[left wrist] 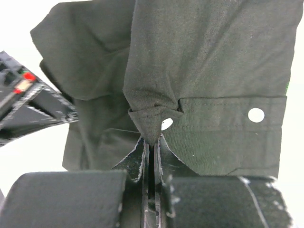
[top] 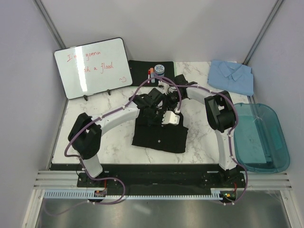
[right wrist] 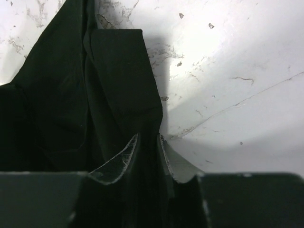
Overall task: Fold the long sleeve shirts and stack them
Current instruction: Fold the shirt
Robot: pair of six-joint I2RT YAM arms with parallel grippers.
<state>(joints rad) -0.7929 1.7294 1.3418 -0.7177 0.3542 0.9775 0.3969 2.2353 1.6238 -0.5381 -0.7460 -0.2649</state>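
Observation:
The black shirt (top: 159, 135) lies partly folded at the middle of the marble table. Both grippers meet over its far edge. My left gripper (top: 153, 103) is shut on a pinch of the black shirt (left wrist: 204, 61) beside a buttoned placket with white buttons (left wrist: 256, 114). My right gripper (top: 172, 99) is shut on a fold of the black shirt (right wrist: 118, 85), with bare marble to its right. The light blue shirt (top: 231, 76) lies folded at the table's far right corner.
A whiteboard (top: 92, 66) stands at the back left. A black mat (top: 140, 66) with a small jar (top: 159, 70) and markers lies at the back middle. A teal bin (top: 261, 137) sits off the right edge.

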